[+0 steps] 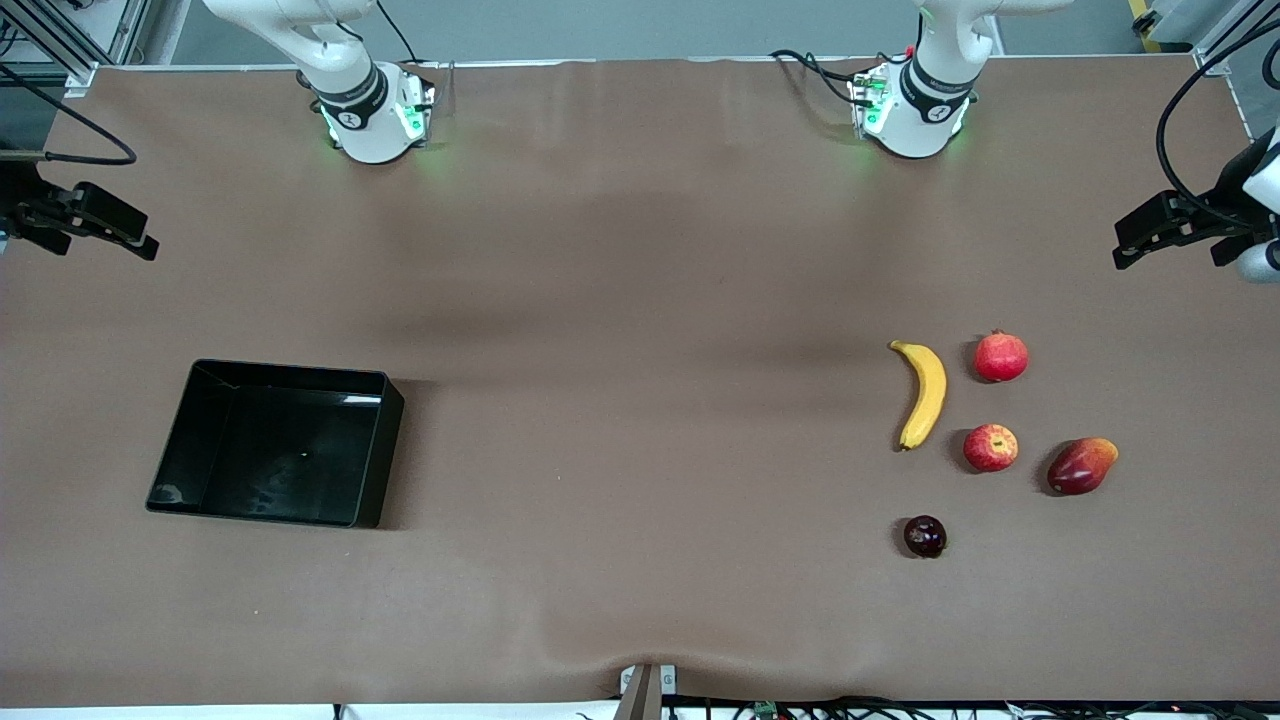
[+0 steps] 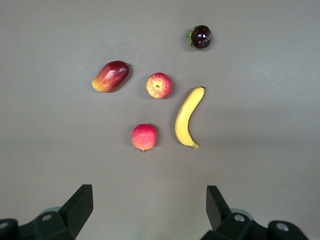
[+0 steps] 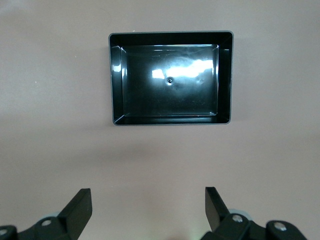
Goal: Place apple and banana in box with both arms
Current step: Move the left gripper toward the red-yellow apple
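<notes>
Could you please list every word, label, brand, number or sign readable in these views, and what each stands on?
No text can be read anywhere.
Round marks on the black bands of both arms' bases: too small to read.
The apple, banana, box and table carry no label or print.

apple (image 1: 991,447) beside banana (image 1: 923,394), box (image 1: 200,400) well apart

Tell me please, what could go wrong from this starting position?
1. The apple lies beside two other red fruits, the pomegranate and the mango; the open left end effector could pick the wrong one.
2. The banana lies close to the apple, so fingers coming down on one may push the other.
3. The box sits at the right arm's end, under the open right end effector, away from the fruit; a long carry or handover may drop it.
</notes>
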